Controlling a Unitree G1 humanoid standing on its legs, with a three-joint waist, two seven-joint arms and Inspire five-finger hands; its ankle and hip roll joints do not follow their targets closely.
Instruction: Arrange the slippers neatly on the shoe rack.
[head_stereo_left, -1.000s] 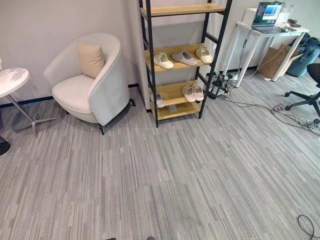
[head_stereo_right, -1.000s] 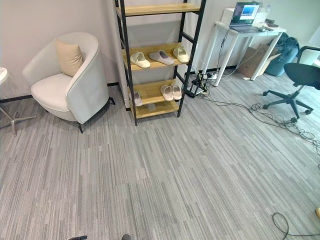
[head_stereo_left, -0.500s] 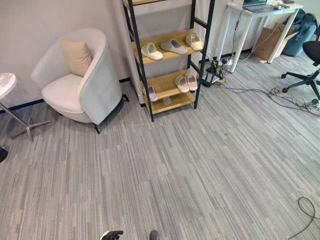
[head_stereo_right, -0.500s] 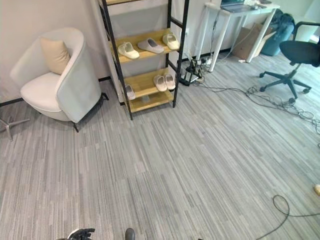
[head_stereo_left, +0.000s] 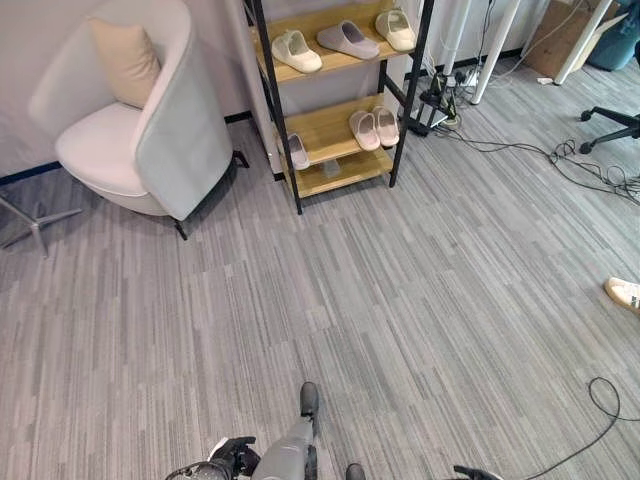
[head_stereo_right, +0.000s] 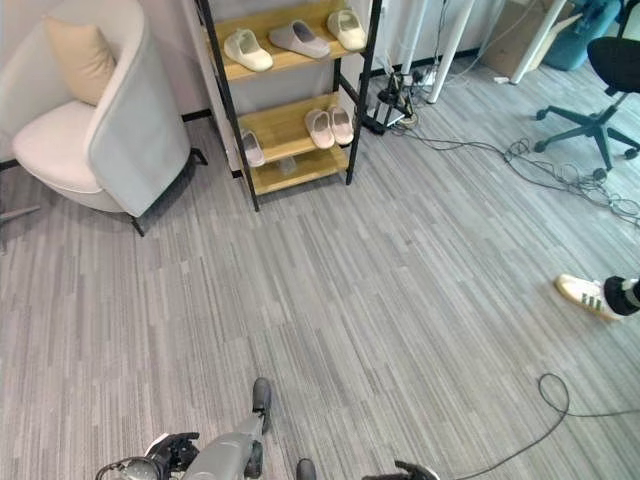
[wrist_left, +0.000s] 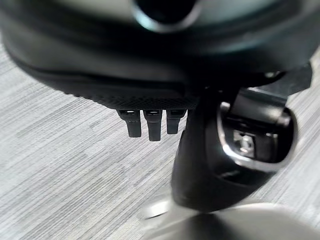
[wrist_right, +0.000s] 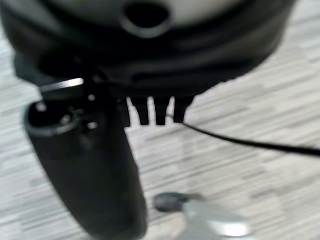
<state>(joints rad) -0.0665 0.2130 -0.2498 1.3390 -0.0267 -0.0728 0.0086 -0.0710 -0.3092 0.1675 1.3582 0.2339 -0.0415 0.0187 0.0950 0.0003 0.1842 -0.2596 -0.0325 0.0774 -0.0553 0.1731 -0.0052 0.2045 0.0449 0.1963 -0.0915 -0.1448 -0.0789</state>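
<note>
**Grey carpet, slippers already shelved, hands empty**

Grey striped carpet (head_stereo_left: 420, 300) covers the whole floor. Against the far wall stands a white armchair (head_stereo_left: 150, 140) with a beige cushion (head_stereo_left: 125, 60), and beside it the shoe rack (head_stereo_left: 335, 100), black-framed with wooden shelves. To the right are white desk legs (head_stereo_left: 490, 40), loose cables (head_stereo_left: 560, 165) and an office chair base (head_stereo_left: 615, 120); a person's shoe (head_stereo_left: 625, 293) rests on the carpet at the right edge.

On the upper visible shelf lie three slippers (head_stereo_left: 345, 40), two cream and one grey; on the lower shelf a pink pair (head_stereo_left: 373, 127) sits side by side, with one more slipper (head_stereo_left: 297, 152) near the left post. They look light, soft and squashy, so pinching the toe band or heel rim should serve best.

The left hand (wrist_left: 150, 122) and right hand (wrist_right: 155, 112) both hang over carpet, well away from the rack, fingers straight and holding nothing.
</note>
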